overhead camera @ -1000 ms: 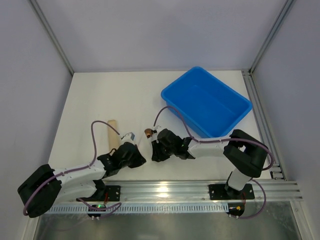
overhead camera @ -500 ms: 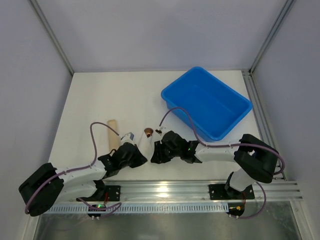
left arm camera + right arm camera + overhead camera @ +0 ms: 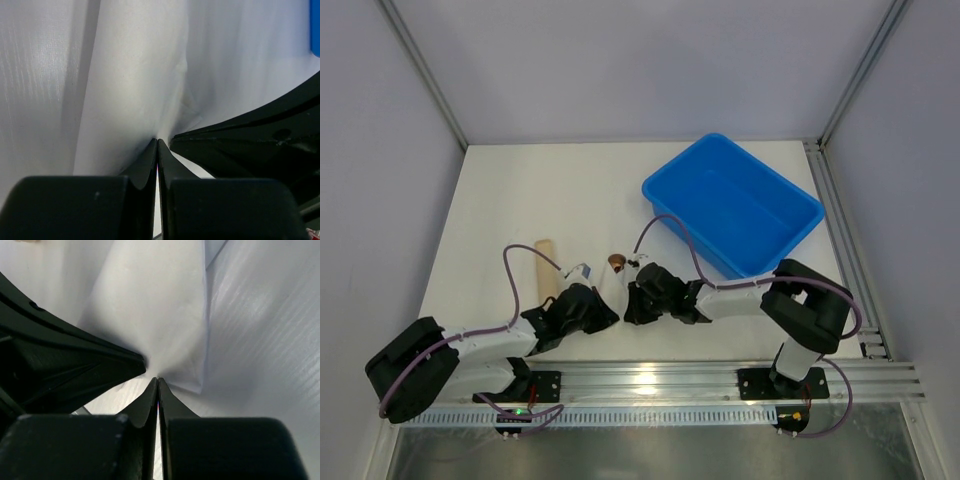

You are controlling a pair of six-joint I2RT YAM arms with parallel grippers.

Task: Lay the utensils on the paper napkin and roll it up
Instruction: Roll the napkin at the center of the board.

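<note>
Left jaws, right jaws pinching paper napkin, spoon protruding

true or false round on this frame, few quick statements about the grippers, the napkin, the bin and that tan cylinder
1. The left gripper and the right gripper are both shut on the paper napkin. True.
2. The tan cylinder lies inside the blue bin. False: it lies on the table beside the left arm, and the bin looks empty.
3. The two grippers work at opposite ends of the table. False: they are close together, both at the napkin.
4. The blue bin stands on the right side of the table, farther back than both grippers. True.
</note>
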